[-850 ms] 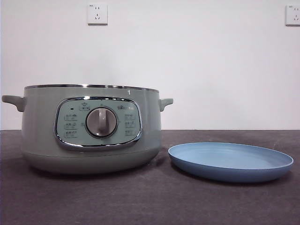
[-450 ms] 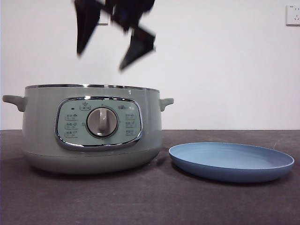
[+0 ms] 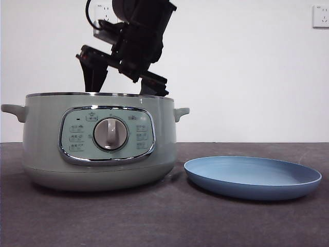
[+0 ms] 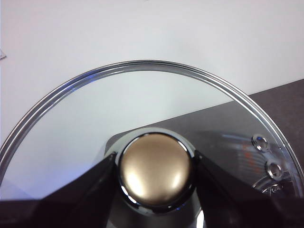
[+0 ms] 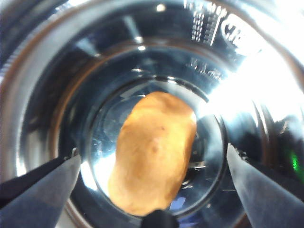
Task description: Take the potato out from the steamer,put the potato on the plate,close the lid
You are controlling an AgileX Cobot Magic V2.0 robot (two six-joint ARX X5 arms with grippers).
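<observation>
The pale green steamer (image 3: 97, 144) stands uncovered at the left of the table, with the light-blue plate (image 3: 252, 177) bare to its right. My right gripper (image 3: 125, 88) comes down from above with its jaw tips at the pot's chrome rim. In the right wrist view the orange-brown potato (image 5: 154, 152) lies on the steamer's shiny floor (image 5: 57, 95), and the right gripper (image 5: 152, 156) is open with a jaw on each side, above the potato. My left gripper (image 4: 156, 173) is shut on the knob (image 4: 156, 166) of the glass lid (image 4: 142, 109), held out of the front view.
A dark table surface (image 3: 164, 221) stretches in front of the pot and plate. Behind is a white wall with a socket (image 3: 321, 15) at the upper right. The plate sits close to the steamer's right side.
An arm that was out of view one second ago has come down from above. Its open jaws dropped from well above the steamer to the rim. Steamer and plate have not moved.
</observation>
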